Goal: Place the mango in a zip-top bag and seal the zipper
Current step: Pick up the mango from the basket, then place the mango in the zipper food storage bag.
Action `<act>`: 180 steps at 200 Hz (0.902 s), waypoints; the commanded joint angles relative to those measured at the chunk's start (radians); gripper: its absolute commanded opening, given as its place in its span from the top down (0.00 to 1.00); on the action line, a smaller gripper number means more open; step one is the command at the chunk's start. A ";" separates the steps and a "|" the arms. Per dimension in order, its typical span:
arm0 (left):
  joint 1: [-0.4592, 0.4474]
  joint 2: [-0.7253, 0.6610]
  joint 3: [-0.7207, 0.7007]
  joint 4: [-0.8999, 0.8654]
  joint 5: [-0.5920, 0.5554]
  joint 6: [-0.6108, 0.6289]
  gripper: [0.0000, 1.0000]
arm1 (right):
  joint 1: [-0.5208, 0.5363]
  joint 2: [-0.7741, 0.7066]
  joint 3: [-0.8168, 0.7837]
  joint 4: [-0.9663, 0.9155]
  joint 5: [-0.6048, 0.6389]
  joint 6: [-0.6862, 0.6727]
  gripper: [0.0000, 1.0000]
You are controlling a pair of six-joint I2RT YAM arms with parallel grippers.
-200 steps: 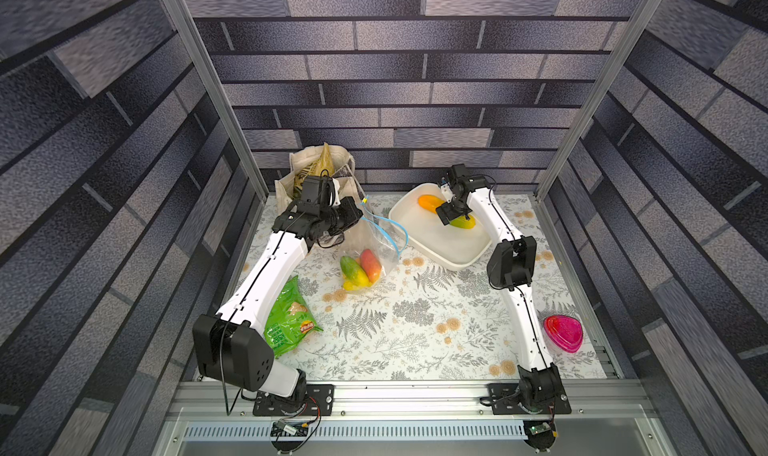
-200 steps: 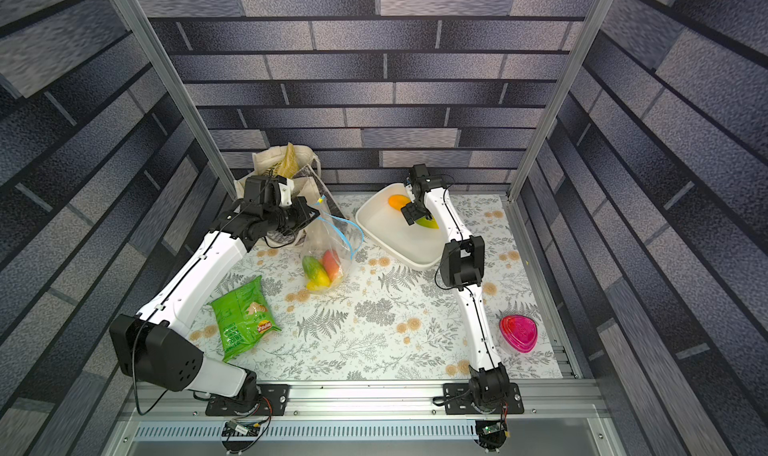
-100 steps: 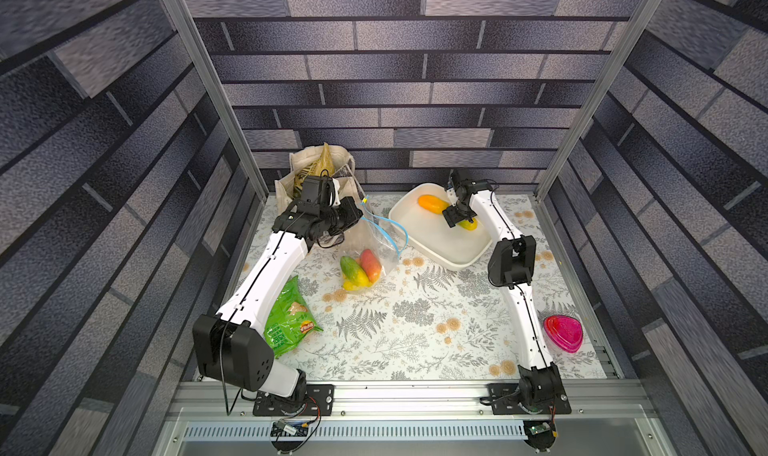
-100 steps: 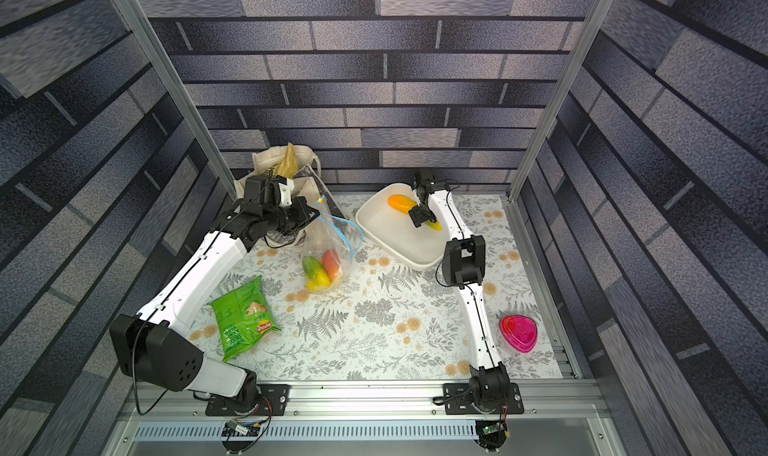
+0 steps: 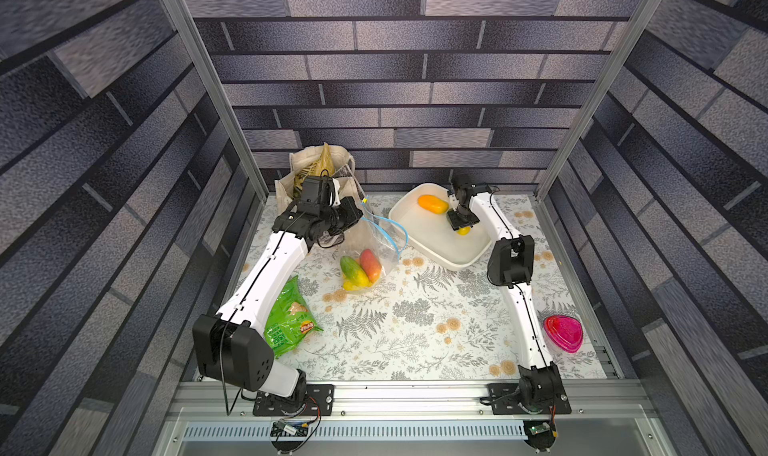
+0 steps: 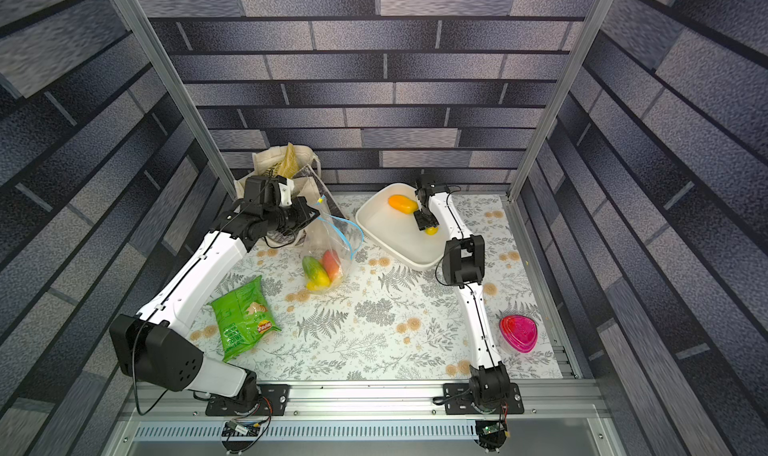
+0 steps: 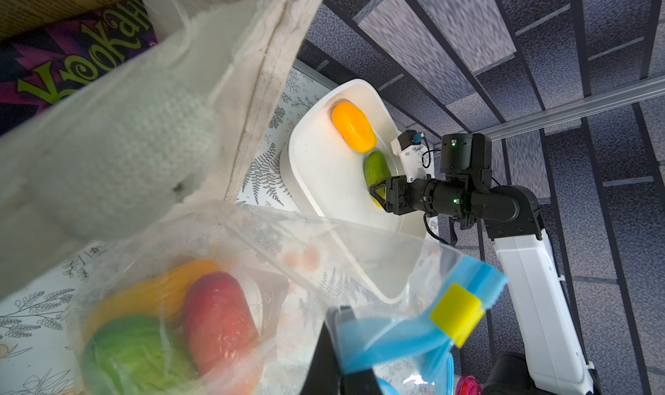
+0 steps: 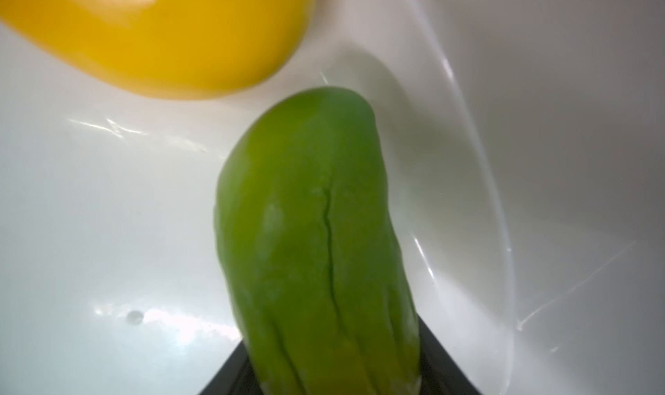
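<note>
The clear zip-top bag (image 5: 370, 242) (image 6: 328, 242) stands mid-table with green, red and yellow fruit inside. My left gripper (image 5: 357, 215) (image 7: 342, 325) is shut on the bag's mouth, pinching the blue zipper (image 7: 396, 339) beside its yellow slider (image 7: 455, 312). In the white basin (image 5: 440, 254) lie an orange mango (image 5: 432, 204) (image 8: 162, 33) and a green mango (image 7: 376, 168) (image 8: 313, 231). My right gripper (image 5: 459, 225) (image 8: 331, 368) reaches down into the basin, its black fingers pressed on both sides of the green mango's near end.
A beige canvas tote (image 5: 307, 171) with packets in it stands at the back left, right behind my left wrist. A green crisp packet (image 5: 286, 321) lies by the left arm. A pink lidded container (image 5: 563, 333) sits at the front right.
My right gripper has sunk lower into the basin, towards its near side, and its jaws have closed in on the green mango. The left arm and the bag have not moved.
</note>
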 commanded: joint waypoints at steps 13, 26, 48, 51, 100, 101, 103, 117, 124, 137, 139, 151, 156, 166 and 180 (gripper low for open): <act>-0.009 -0.021 -0.003 -0.006 -0.013 0.028 1.00 | 0.008 -0.269 -0.229 0.102 -0.301 0.130 0.64; -0.012 -0.015 0.001 -0.005 -0.013 0.028 1.00 | 0.033 -0.458 -0.422 0.241 -0.376 0.156 0.64; -0.017 -0.006 0.008 -0.005 -0.008 0.025 1.00 | 0.090 -0.777 -0.694 0.466 -0.488 0.197 0.65; -0.018 -0.005 0.009 -0.005 -0.007 0.024 1.00 | 0.102 -0.807 -0.722 0.493 -0.502 0.204 0.65; -0.034 -0.032 0.040 -0.035 -0.018 0.035 1.00 | 0.327 -1.067 -1.006 0.809 -0.744 0.174 0.65; -0.033 -0.032 0.041 -0.036 -0.019 0.036 1.00 | 0.330 -1.069 -1.007 0.816 -0.748 0.173 0.65; -0.034 -0.034 0.042 -0.039 -0.019 0.038 1.00 | 0.336 -1.071 -1.014 0.827 -0.755 0.173 0.65; -0.033 -0.047 0.054 -0.061 -0.021 0.047 1.00 | 0.369 -1.061 -1.004 0.828 -0.744 0.150 0.65; -0.033 -0.055 0.058 -0.075 -0.020 0.052 1.00 | 0.378 -1.043 -0.983 0.809 -0.744 0.134 0.65; -0.033 -0.073 0.057 -0.082 -0.020 0.058 1.00 | 0.385 -1.005 -0.946 0.786 -0.743 0.118 0.66; -0.032 -0.076 0.056 -0.085 -0.020 0.058 1.00 | 0.386 -0.999 -0.940 0.783 -0.747 0.113 0.66; -0.031 -0.091 0.050 -0.088 -0.019 0.058 1.00 | 0.392 -0.966 -0.917 0.778 -0.758 0.098 0.66; -0.030 -0.098 0.046 -0.087 -0.016 0.057 1.00 | 0.395 -0.952 -0.907 0.772 -0.760 0.090 0.66; -0.027 -0.109 0.038 -0.082 -0.011 0.053 1.00 | 0.407 -0.922 -0.883 0.742 -0.759 0.062 0.65; -0.015 -0.114 0.030 -0.075 0.010 0.044 1.00 | 0.424 -0.893 -0.871 0.714 -0.757 0.014 0.65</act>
